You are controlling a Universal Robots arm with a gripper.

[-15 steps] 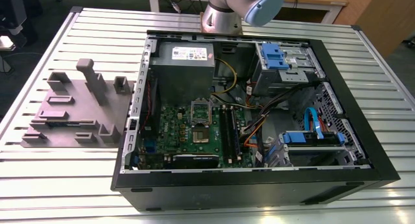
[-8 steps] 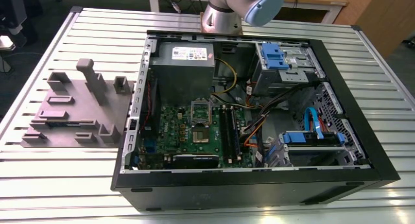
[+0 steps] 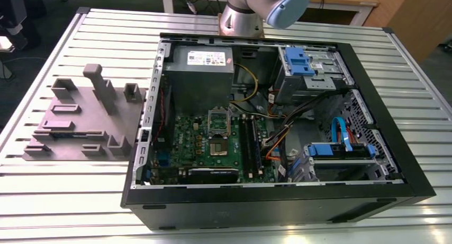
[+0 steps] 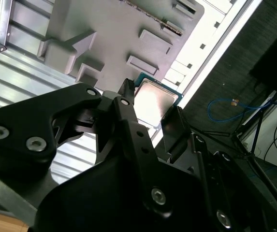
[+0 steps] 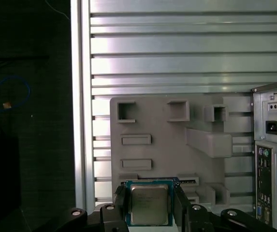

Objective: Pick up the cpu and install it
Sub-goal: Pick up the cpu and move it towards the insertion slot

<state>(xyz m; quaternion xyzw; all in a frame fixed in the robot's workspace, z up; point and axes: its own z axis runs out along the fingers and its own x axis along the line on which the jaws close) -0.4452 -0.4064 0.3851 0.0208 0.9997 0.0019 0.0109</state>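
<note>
Black fingers (image 5: 119,202) (image 4: 128,108) of the gripper (image 5: 149,207) (image 4: 153,110) are clamped on the cpu (image 5: 149,203) (image 4: 155,96), a small flat square chip with a silvery metal top and thin green rim. One finger touches each opposite side. In both wrist views the chip is held clear above the grey moulded fixture plate (image 5: 177,145) (image 4: 104,29) (image 3: 78,122). The plate lies on the ribbed aluminium table (image 5: 177,43) (image 3: 71,191). The table edge runs just beside the plate, dark floor (image 5: 27,121) past it, and open ribbed surface stretches beyond. In the exterior view the plate is at 9 o'clock of the open black computer case (image 3: 282,201), and the silver arm (image 3: 244,16) is at 12 o'clock. One chip edge is cut off in the first wrist view. The fingers cover its sides in the second wrist view.
</note>
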